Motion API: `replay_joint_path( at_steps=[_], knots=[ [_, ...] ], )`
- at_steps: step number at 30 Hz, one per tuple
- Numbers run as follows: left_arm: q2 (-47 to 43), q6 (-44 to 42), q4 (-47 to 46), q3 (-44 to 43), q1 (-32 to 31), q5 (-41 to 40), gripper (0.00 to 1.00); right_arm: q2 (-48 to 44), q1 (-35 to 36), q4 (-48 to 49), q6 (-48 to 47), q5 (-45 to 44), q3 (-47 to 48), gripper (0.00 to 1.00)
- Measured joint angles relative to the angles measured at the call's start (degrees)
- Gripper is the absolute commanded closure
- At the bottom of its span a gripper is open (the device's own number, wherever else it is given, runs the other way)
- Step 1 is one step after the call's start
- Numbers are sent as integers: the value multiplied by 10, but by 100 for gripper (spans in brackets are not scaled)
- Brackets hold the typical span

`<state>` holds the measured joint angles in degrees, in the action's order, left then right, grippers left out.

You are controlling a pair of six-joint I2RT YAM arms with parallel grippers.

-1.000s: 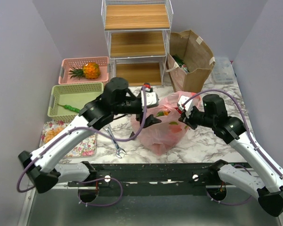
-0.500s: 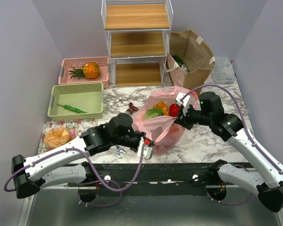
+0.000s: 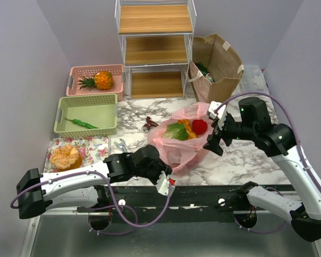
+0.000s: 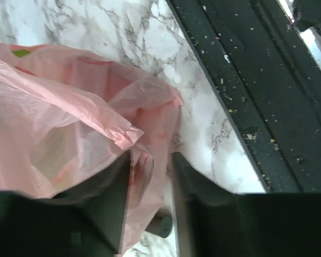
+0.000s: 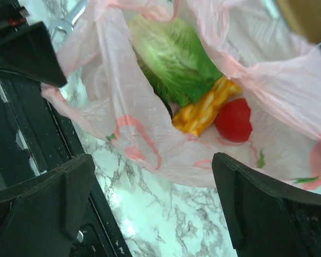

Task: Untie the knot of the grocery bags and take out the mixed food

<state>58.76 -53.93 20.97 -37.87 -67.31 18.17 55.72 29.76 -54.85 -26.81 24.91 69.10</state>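
Pink plastic bag (image 3: 174, 152) lies open mid-tabletop (image 3: 241, 160), food showing inside.
Left fingers (image 4: 109, 203) stand narrowly apart, bag film between them, left arm (image 3: 69, 182) stretched low along the near edge; right fingers (image 5: 48, 198) gape wide, empty, right arm (image 3: 281, 139) bent at the bag's right side.

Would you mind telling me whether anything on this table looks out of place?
A metal wrench lies on the table beside the floral mat, a tool among food. Nothing looks spilled.

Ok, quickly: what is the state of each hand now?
Left hand: pink plastic bag between the jaws; grip cannot be told.
Right hand: open, holding nothing.
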Motion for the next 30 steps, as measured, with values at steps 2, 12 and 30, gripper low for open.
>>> replay_joint_path(
  at_steps=[2,12,30],
  knots=[
    [-11,0,2,-3,-1,-2,34,0,0,-16,-3,6,38,0],
    [-180,55,62,-48,11,24,5,45,0,86,25,-137,77,0],
    [85,167,-49,-263,177,74,1,202,-212,117,-90,-84,124,0]
  ],
)
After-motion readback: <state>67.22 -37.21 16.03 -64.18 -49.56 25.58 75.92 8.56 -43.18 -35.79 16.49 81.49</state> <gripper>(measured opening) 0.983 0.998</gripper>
